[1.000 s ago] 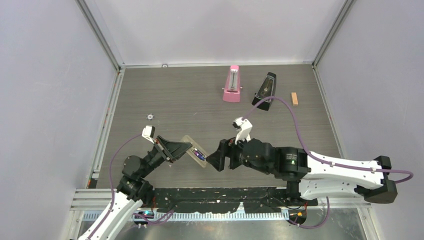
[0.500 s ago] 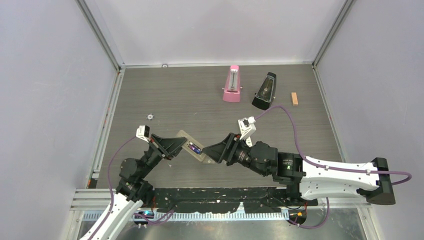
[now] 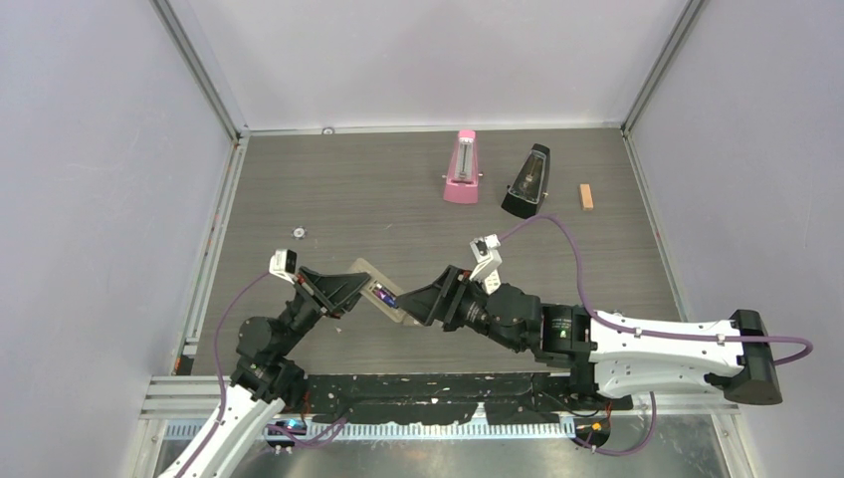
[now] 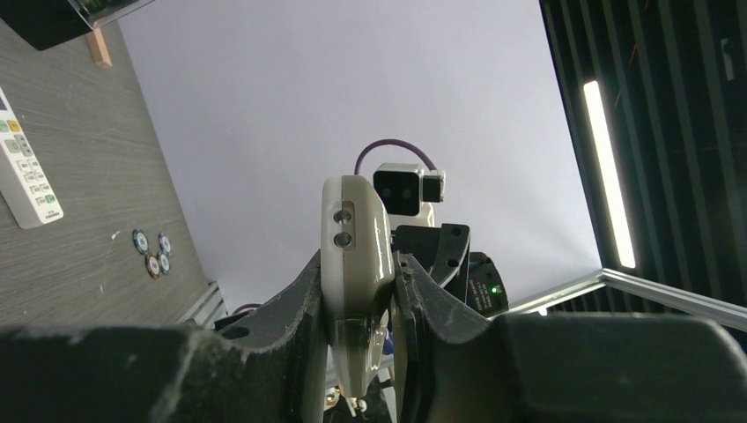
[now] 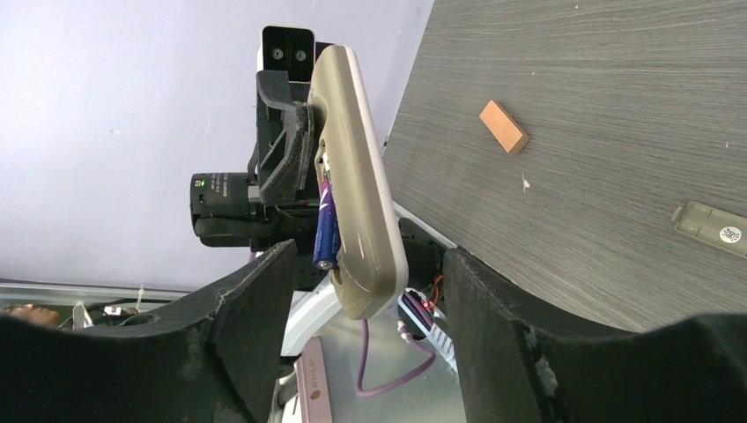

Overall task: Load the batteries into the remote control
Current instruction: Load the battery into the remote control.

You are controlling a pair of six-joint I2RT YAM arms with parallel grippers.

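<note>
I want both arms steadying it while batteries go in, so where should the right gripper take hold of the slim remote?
Take the free end of the remote control, just short of the purple battery, coming in lengthwise from the right. The left gripper is shut on the opposite end, and the right gripper, open, straddles this tip across its flat faces.

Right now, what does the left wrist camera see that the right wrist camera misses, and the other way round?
Only the left wrist: a broad many-buttoned white remote and small round discs on the table. Only the right wrist: a bluish-purple battery in the open back of the slim remote, and a flat grey piece on the table. Both: the slim remote, gripped by the left fingers, and the orange block.
</note>
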